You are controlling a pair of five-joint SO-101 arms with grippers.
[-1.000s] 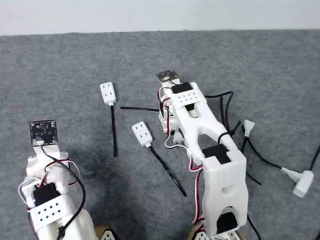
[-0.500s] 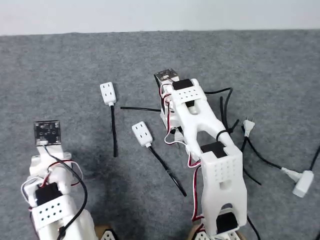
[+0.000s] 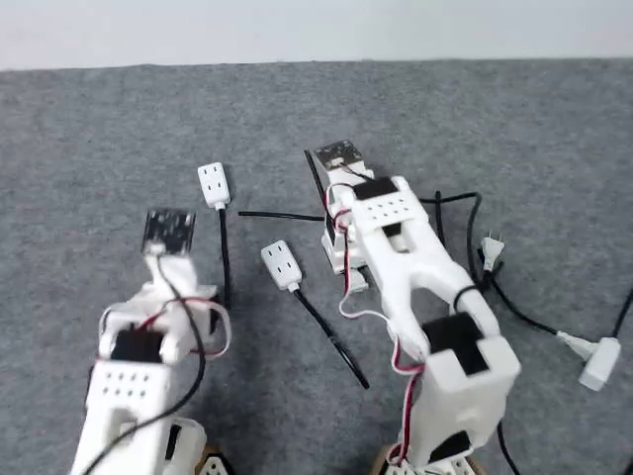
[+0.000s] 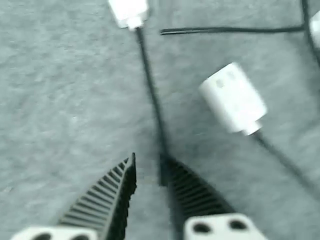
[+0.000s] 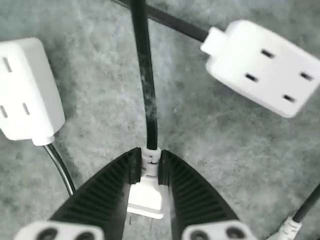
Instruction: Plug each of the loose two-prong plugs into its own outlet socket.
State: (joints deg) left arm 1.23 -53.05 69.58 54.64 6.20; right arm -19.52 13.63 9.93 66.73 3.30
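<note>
My right gripper [image 5: 149, 155] is pinched on a white two-prong plug [image 5: 146, 197], one finger pressed on each side of its body. The plug's black cord [image 5: 145, 75] runs straight out from between the fingertips across the grey mat [image 3: 99, 129]. In the right wrist view one white outlet block lies on each side of that cord, both near the gripper but touching neither it nor the plug. From above, the right arm sits centre-right and partly covers the held plug.

My left gripper [image 4: 150, 162] is spread a little and holds nothing, low over the mat. The cut end of a black cable [image 4: 152, 100] lies in the gap between the fingertips, close to one finger. That cable runs away to the far outlet block [image 3: 213, 185], which is well apart from the gripper, on the far side. The near outlet block [image 3: 281, 265] lies to the right of the cable, between my two arms, sockets up, with its own cable [image 3: 331, 341] trailing near and right.

A second loose plug [image 3: 492, 247] lies to the right of my right arm, well apart from both grippers and both outlet blocks. A white adapter [image 3: 598, 363] sits at the right edge.
</note>
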